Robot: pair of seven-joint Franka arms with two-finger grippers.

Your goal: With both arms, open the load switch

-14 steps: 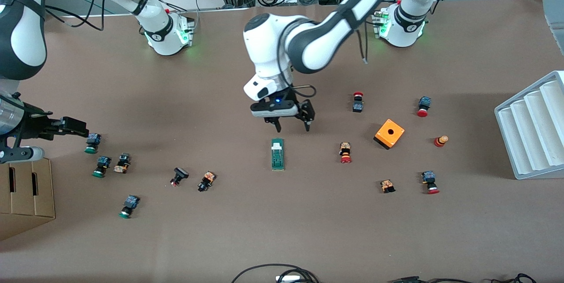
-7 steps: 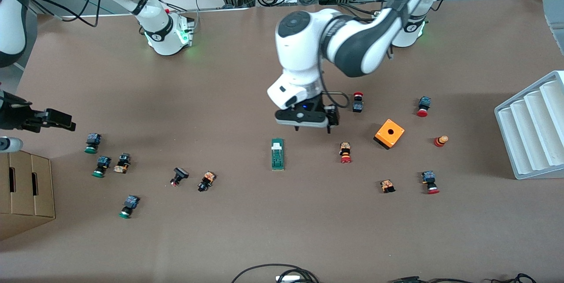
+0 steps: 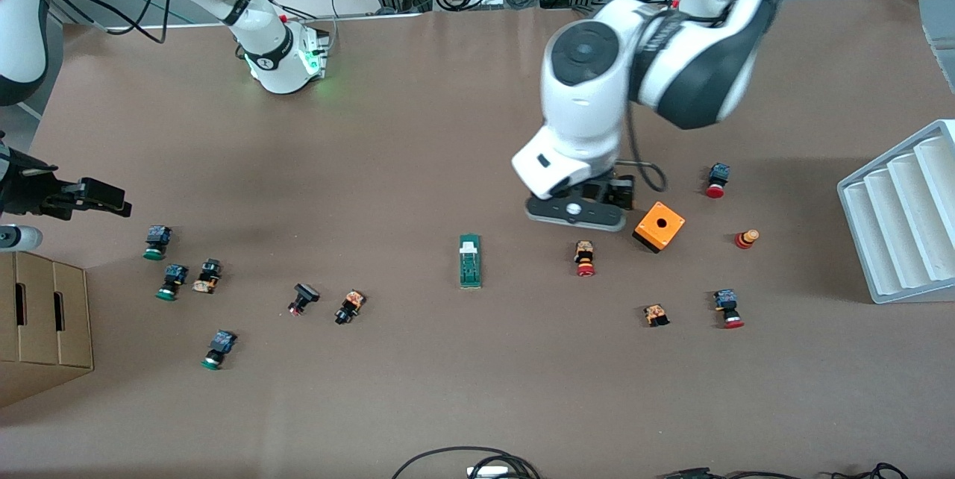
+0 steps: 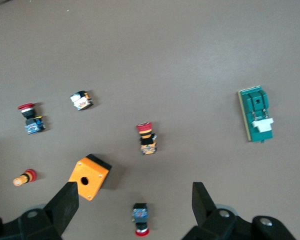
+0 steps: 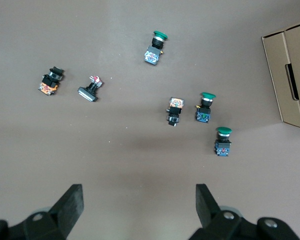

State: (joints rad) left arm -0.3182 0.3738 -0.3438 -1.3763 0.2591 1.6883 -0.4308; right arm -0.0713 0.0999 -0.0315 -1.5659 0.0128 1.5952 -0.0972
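The load switch point(image 3: 470, 261), a narrow green block with a white piece at one end, lies alone near the middle of the table; the left wrist view also shows the load switch point(image 4: 256, 114). My left gripper point(image 3: 576, 209) hangs over the table next to the orange box point(image 3: 659, 226), off toward the left arm's end from the switch. In its wrist view the left gripper point(image 4: 134, 192) is open, with a red-capped push button point(image 4: 141, 218) on the table below it. My right gripper point(image 3: 112, 201) hovers at the right arm's end; the right gripper point(image 5: 137, 192) is open over bare table.
Green-capped push buttons point(image 3: 155, 242) lie under the right gripper beside a cardboard box point(image 3: 41, 322). Red-capped buttons point(image 3: 585, 258) lie scattered around the orange box. A white ridged rack point(image 3: 903, 218) stands at the left arm's end. Cables point(image 3: 466, 460) lie at the table edge nearest the camera.
My left arm has swung away from above the load switch toward the left arm's end, to beside the orange box. The right gripper drew back toward its table end, then held.
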